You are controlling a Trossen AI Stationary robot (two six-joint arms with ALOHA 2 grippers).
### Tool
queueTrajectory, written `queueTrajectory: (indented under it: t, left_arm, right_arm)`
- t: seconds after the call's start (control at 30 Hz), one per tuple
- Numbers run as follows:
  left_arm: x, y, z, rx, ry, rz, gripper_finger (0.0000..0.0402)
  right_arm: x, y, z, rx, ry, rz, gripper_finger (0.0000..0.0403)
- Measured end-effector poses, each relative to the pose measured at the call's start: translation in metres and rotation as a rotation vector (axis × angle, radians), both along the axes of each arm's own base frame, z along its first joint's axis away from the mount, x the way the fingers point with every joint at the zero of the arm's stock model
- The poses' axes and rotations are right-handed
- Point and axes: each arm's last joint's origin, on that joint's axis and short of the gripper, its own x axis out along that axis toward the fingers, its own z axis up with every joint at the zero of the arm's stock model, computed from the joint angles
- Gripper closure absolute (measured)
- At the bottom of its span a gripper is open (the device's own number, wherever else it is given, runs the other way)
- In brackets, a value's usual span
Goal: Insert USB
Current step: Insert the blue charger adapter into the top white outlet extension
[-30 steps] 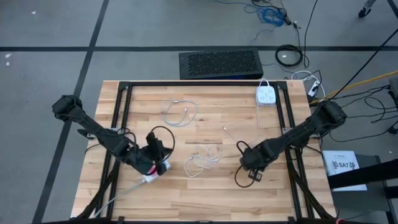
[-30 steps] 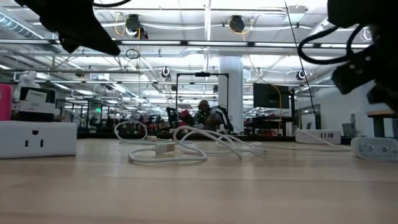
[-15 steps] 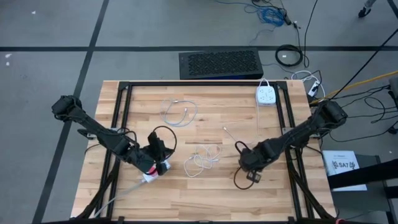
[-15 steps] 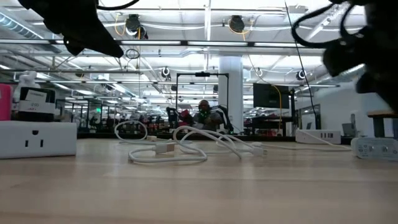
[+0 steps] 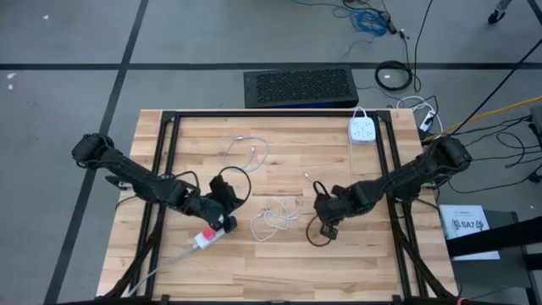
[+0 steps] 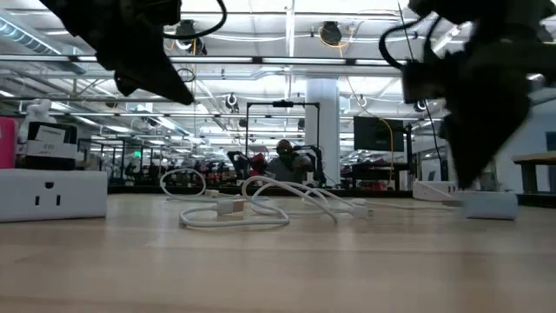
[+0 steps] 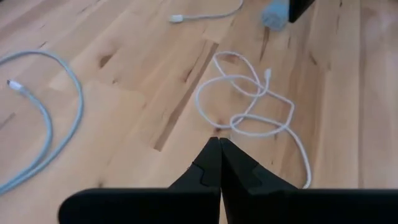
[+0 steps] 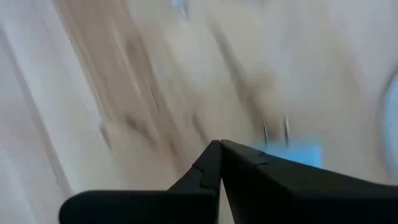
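Observation:
A tangled white USB cable (image 5: 275, 217) (image 7: 249, 106) lies at mid-table, a plug of it (image 6: 231, 207) flat on the wood. My left gripper (image 5: 230, 213) (image 7: 219, 142) is shut and hovers just left of the cable, slanting down toward it. A white socket block (image 5: 206, 238) (image 6: 52, 193) lies on the table behind that gripper. My right gripper (image 5: 325, 219) (image 8: 219, 144) is shut and points steeply down, right of the cable. A pale blue two-pronged adapter (image 8: 287, 151) (image 7: 273, 12) lies at its tips. My right gripper's dark fingers hide the place where they would meet the pale blue adapter (image 6: 491, 204). I cannot tell whether they touch it.
A second white cable (image 5: 246, 152) (image 7: 37, 124) lies loose at the far left of the board. A white power strip (image 5: 362, 130) sits at the far right, its thin lead (image 5: 351, 161) running toward the middle. Black frame rails (image 5: 165, 169) cross the table along both sides.
My left gripper has gone toward the table's right edge, off the socket block and closer to the tangled cable. My right gripper has gone toward the left edge and tipped steeper downward. In the low view the pale adapter stands farther left than before.

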Motion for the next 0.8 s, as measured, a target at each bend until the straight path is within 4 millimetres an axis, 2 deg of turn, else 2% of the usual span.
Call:
queueTrajectory:
  t: [0.1,0.17,0.3,0.4,0.6,0.7,0.8]
  left_arm:
    - [0.001,0.002,0.0,0.007,-0.003,-0.003,0.0402]
    - [0.001,0.003,0.0,0.011,0.005,-0.005,0.0402]
    - [0.001,0.003,0.0,0.014,0.01,-0.008,0.0402]
    - [0.001,0.003,0.0,0.015,0.01,-0.009,0.0402]
    - [0.001,0.003,0.0,0.015,0.009,-0.009,0.0402]
    - [0.001,0.003,0.0,0.015,0.009,-0.009,0.0402]
    - [0.001,0.003,0.0,0.029,0.012,-0.021,0.0402]
  right_arm:
    - [0.001,-0.004,0.02,-0.009,-0.037,0.037,0.0399]
    - [-0.007,-0.007,0.027,-0.024,0.024,0.041,0.0386]
    - [-0.023,-0.011,0.03,-0.06,0.174,0.008,0.0331]
    - [-0.027,-0.01,0.025,-0.073,0.22,0.002,0.027]
    - [-0.028,-0.011,0.004,-0.108,0.227,-0.035,0.0149]
    - [-0.029,-0.012,-0.006,-0.099,0.198,-0.067,0.0112]
    - [-0.029,-0.012,-0.014,-0.072,0.157,-0.073,0.0097]
